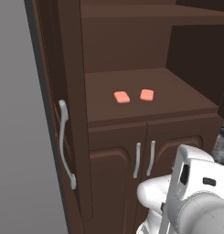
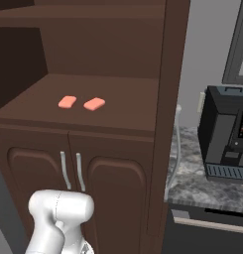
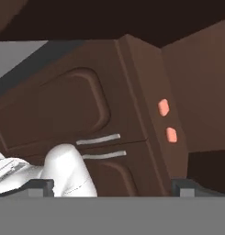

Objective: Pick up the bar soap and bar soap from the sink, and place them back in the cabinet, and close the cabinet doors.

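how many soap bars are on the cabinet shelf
2. Both lie side by side, apart, on the open cabinet shelf above the arched doors: the left bar soap and the right bar soap. None seem hidden.

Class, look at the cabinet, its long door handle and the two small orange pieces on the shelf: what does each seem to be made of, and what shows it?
The cabinet looks like dark brown wood with a matte finish, though no grain shows. The long door handle looks like silvery metal, pale and smooth. The two orange pieces look like matte bar soap; their uniform salmon colour fits, but plastic cannot be excluded.
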